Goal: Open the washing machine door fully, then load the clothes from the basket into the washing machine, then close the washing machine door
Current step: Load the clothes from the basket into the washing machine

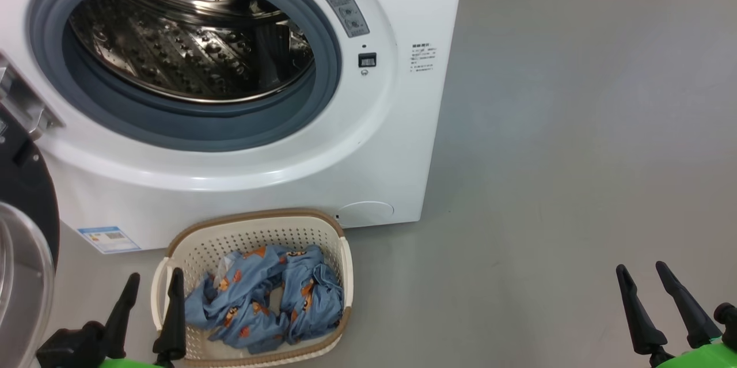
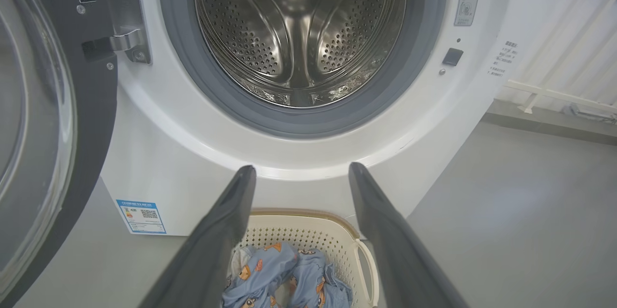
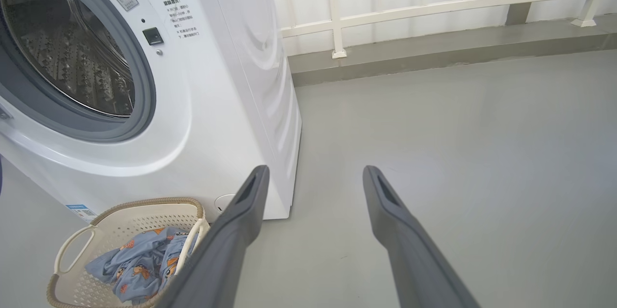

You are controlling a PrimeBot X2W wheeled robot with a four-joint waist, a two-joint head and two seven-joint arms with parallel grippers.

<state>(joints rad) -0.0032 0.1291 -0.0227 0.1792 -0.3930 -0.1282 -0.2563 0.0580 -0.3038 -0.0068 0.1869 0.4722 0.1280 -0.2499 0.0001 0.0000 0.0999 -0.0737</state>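
Observation:
The white washing machine point(image 1: 368, 172) stands with its round mouth uncovered, showing the steel drum point(image 1: 190, 40). Its black door point(image 1: 26, 241) hangs swung out at the far left edge; in the left wrist view the door point(image 2: 43, 120) stands to the left of the drum. On the floor before the machine sits the cream basket point(image 1: 253, 230), holding crumpled light-blue clothes point(image 1: 265, 299) with orange figures. My left gripper point(image 1: 155, 281) is open by the basket's left end, above the basket point(image 2: 308, 231). My right gripper point(image 1: 642, 276) is open over bare floor, far right of the basket point(image 3: 130, 211).
Grey floor point(image 1: 576, 155) stretches to the right of the machine. A white railing point(image 3: 434, 6) on a low kerb runs behind the machine. A blue label point(image 1: 109, 238) marks the machine's lower left corner.

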